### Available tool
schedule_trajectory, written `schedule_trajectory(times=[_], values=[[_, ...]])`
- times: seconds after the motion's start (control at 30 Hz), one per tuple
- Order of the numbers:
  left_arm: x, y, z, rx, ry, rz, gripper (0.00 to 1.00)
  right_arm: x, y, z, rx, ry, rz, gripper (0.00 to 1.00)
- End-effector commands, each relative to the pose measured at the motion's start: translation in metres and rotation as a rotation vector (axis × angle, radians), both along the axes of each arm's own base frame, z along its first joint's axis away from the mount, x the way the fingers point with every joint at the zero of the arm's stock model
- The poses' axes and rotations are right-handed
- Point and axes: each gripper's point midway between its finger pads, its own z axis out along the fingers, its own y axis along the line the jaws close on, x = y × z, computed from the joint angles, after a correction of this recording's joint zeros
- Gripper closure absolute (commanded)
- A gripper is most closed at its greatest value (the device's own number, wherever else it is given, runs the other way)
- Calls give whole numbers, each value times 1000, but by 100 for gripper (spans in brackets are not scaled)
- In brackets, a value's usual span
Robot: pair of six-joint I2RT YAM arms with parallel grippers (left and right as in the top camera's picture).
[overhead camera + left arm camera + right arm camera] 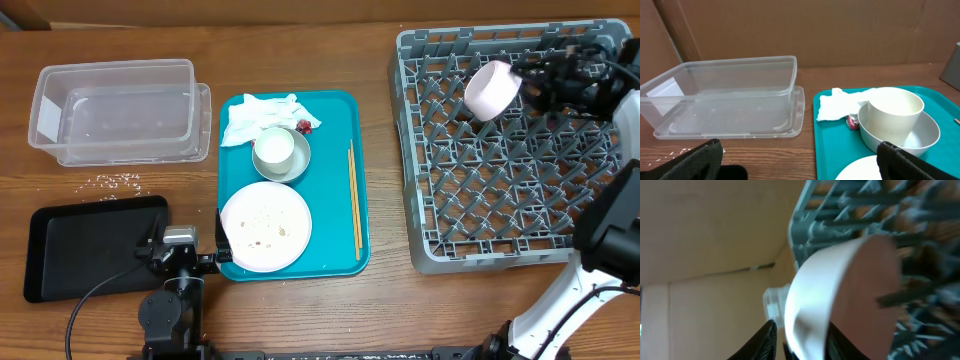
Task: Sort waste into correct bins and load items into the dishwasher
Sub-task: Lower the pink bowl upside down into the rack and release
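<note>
right gripper [802,340]: fingers straddle the wall of the small pale bowl [840,290], one inside the rim, one outside; view too blurred to say whether they clamp or just bracket it, so can't call the grip
bowl is tipped on its side, mouth toward the gripper, over the back-left part of the grey dish rack [430,250]; can't tell if its low edge touches the pegs

step in hand, my read: seating that bowl in the rack
- let go only once the rim sits between two peg rows; otherwise a round bowl on its side will likely roll or tip flat
- open slowly; back the inner finger straight out along the bowl's axis so it doesn't drag the wall
- lift clear of the pegs before swinging away

left gripper [800,165]: jaws spread wide, empty, well above the near-left corner of the teal tray [330,130]

outward, left to do:
- white cup [275,148] nested in grey bowl [297,165], white plate [265,225] in front of them, all on the teal tray
- crumpled napkin [258,115] with red bits at the tray's back edge
- rice scraps [118,180] on the table between clear tub [115,65] and black tray [90,240]; both bins look empty
</note>
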Motion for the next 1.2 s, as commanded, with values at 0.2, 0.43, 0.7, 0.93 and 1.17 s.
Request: schedule_trajectory(times=[0.2,0.43,0.7,0.93,1.17], values=[[0,-1,1,-14,-11,-5,0,-18,-43,81,-413,24,-220,49],[0,-1,1,-14,-11,-5,0,-22,-5,63,-645,97,-156,30],[0,-1,1,-14,-10,-5,0,-24,17,8,-881,281,-124,61],[0,-1,1,-14,-10,-5,0,-30,19,-44,-876,423,-54,96],[0,-1,1,-14,-10,-5,0,-30,6,-54,-938,455,-79,96]])
